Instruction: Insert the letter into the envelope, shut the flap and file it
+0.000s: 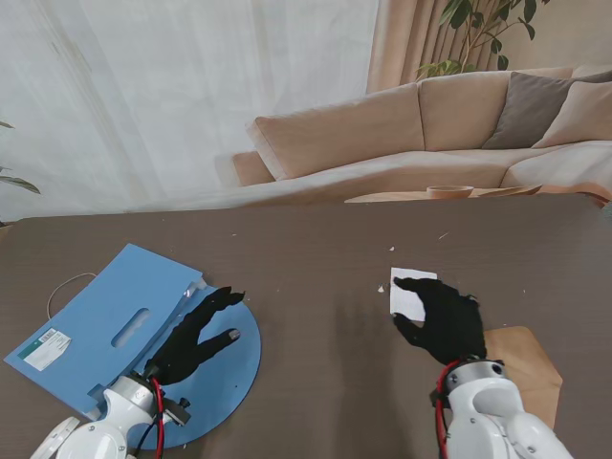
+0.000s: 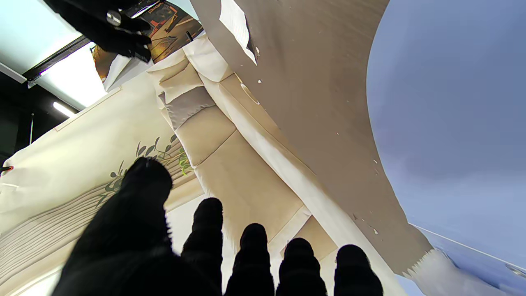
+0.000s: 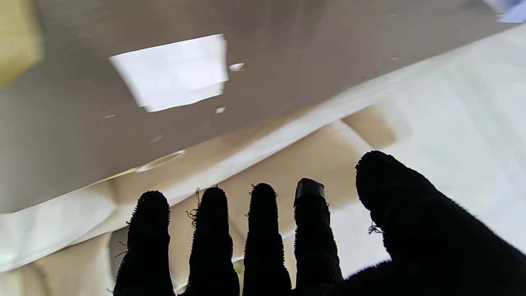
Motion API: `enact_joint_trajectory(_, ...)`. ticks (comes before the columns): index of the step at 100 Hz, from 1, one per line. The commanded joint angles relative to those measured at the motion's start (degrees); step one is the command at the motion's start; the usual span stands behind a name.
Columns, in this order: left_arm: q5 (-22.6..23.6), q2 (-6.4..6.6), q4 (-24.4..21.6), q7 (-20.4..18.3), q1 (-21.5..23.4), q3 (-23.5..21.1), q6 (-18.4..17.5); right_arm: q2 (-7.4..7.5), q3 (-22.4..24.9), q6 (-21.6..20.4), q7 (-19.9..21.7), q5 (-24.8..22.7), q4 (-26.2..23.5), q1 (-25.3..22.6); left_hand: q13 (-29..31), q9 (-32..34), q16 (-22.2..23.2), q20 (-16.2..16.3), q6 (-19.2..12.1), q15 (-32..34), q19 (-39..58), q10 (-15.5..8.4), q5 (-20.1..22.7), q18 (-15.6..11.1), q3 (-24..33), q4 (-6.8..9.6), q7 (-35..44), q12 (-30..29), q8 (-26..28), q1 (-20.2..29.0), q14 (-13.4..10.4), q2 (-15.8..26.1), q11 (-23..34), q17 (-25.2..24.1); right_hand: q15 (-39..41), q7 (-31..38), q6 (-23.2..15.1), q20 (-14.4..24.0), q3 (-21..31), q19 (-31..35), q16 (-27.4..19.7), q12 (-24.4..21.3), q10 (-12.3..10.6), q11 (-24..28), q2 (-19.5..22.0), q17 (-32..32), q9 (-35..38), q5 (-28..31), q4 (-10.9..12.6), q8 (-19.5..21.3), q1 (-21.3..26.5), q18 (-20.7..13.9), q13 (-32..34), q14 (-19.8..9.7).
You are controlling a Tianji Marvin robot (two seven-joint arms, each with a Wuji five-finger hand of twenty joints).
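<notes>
Nearest to me on the right, the brown envelope (image 1: 521, 368) lies flat, partly under my right forearm; it looks like stiff kraft paper, light, and I judge it will slide on the table (image 1: 316, 277) unless something pins it. My right hand (image 1: 442, 318) hovers just beyond it with its fingers spread, holding nothing. The right wrist view shows the fingertips (image 3: 263, 197) clear of the surface.

Under those fingers is the letter (image 1: 409, 292), a small folded white sheet lying flat on the table. It is thin, floppy and offers no raised edge, so I expect a top-down pinch to fail. Better to press on it, drag it, then nip a lifted corner or the fold.

On my left, the left hand (image 1: 196, 335) rests open over the blue file folder (image 1: 115, 325), fingers splayed, gripping nothing. The folder looks like smooth, springy plastic and slippery. Its rounded flap lies open toward me.
</notes>
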Motion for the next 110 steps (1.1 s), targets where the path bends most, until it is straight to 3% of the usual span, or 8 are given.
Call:
enact_joint_trajectory(1, -0.1, -0.17, -0.5, -1.0, 0.3, 0.1, -0.2, 1.15, 2.6, 0.9, 0.1, 0.2, -0.1, -1.8, -1.1, -0.9, 0.1, -1.2, -1.6, 0.0, -0.9, -1.5, -1.3, -2.3, -0.9, -0.01, 0.6, 0.3, 0.4, 0.5, -1.5, 1.4, 0.1, -0.1, 0.3, 0.6, -0.1, 0.6, 0.5, 1.1, 0.3, 0.4, -0.1, 0.0, -1.0, 0.0, 0.7, 1.3, -1.5, 0.9, -0.2, 0.5, 0.7, 1.0)
enact_joint_trajectory(27, -0.1, -0.23, -0.6, -0.8, 0.1, 0.5, 0.6, 0.99, 14.2, 5.0, 4.3, -3.2, -0.9, -7.1, -1.1, -0.9, 0.2, -1.1, -1.5, -0.1, -0.8, -1.4, -1.3, -2.2, -0.9, 0.0, 0.6, 0.2, 0.4, 0.5, -1.4, 1.4, 0.2, -0.2, 0.3, 0.9, -0.7, 0.2, 3.0, 2.4, -0.1, 0.3, -0.4, -0.2, -1.8, 0.6, 0.6, 0.5, -0.5, 1.9, 0.0, 0.6, 1.2, 1.0)
enact_joint_trajectory(56, 0.2, -0.2, -0.7, -0.8, -0.2, 1.0, 1.4, 0.57, 19.4, 11.4, 5.5, -3.6, 1.7, -10.5, -1.0, -0.9, 0.2, -1.1, -1.5, -0.2, -0.8, -1.4, -1.2, -2.2, -0.9, -0.01, 0.6, 0.2, 0.5, 0.5, -1.4, 1.3, 0.2, -0.2, -0.9, 1.1, 0.0, -0.9, 10.6, 2.9, -1.1, -0.5, -1.1, -0.3, -5.3, 0.0, -3.3, -3.0, 0.7, 2.5, 3.4, 0.0, -0.7, 0.1)
enact_joint_trajectory(72, 0.4, -0.2, -0.7, -0.8, -0.1, 1.2, 1.7, 0.58, 20.2, 13.9, 6.0, -2.4, 4.7, -10.5, -1.1, -0.9, 0.2, -1.0, -1.5, -0.2, -0.8, -1.4, -1.2, -2.2, -0.8, -0.02, 0.6, 0.2, 0.5, 0.5, -1.4, 1.3, 0.2, -0.2, -1.2, -1.1, 1.9, -0.9, 9.4, 2.6, -1.1, -2.4, 0.1, -2.3, -5.1, -0.5, -5.8, -9.3, -1.3, 1.4, 0.8, -0.2, -2.0, 0.3)
enact_joint_trajectory(88, 0.5, -0.2, -0.7, -0.7, -0.1, 1.3, 1.8, 0.54, 20.4, 14.8, 5.8, 0.1, 7.8, -9.6, -1.1, -0.9, 0.2, -1.0, -1.5, -0.2, -0.8, -1.4, -1.1, -2.2, -0.8, -0.02, 0.6, 0.2, 0.5, 0.5, -1.4, 1.3, 0.2, -0.2, -1.1, -10.6, 2.3, -0.6, 5.7, 2.3, -0.7, -4.5, 0.8, -6.2, -5.1, -0.8, -5.7, -10.5, -3.3, -2.1, -1.7, -0.3, -2.8, 0.4)
enact_joint_trajectory(90, 0.5, -0.2, -0.8, -0.7, -0.1, 1.3, 1.9, 0.58, 20.4, 15.0, 6.0, 0.3, 8.1, -9.5, -1.0, -0.9, 0.2, -1.0, -1.5, -0.2, -0.8, -1.4, -1.2, -2.2, -0.8, -0.02, 0.6, 0.2, 0.5, 0.5, -1.4, 1.4, 0.2, -0.2, -1.1, -14.9, 2.2, -0.5, 5.7, 2.2, -0.7, -4.3, 0.8, -6.4, -5.3, -0.8, -5.8, -9.5, -3.8, 1.1, -1.9, -0.4, -2.8, 0.4)
enact_joint_trajectory(94, 0.6, -0.18, -0.8, -0.8, -0.1, 1.3, 1.9, 0.65, 20.4, 15.1, 6.4, 0.8, 8.7, -9.2, -1.0, -0.9, 0.2, -1.0, -1.5, -0.2, -0.8, -1.3, -1.2, -2.2, -0.8, -0.02, 0.6, 0.2, 0.5, 0.5, -1.4, 1.3, 0.2, -0.2, -1.2, -16.2, 1.8, -0.4, 5.5, 2.2, -0.6, -4.3, 0.8, -6.7, -5.6, -0.8, -5.8, -9.3, -4.0, 2.3, -1.9, -0.4, -3.0, 0.4)
enact_joint_trajectory(110, 0.8, -0.19, -0.8, -0.7, -0.1, 1.5, 2.2, 0.93, 20.1, 14.5, 7.3, 1.4, 10.9, -7.9, -1.0, -0.8, 0.2, -1.0, -1.5, -0.2, -0.8, -1.3, -1.1, -2.2, -0.8, -0.02, 0.6, 0.2, 0.5, 0.5, -1.4, 1.3, 0.3, -0.2, -1.0, -11.0, -1.5, -0.2, 6.1, 2.2, -0.6, -3.1, 0.9, -5.1, -7.1, -0.7, -5.7, -8.2, -4.5, 6.6, -0.8, -0.3, -2.4, 0.4)
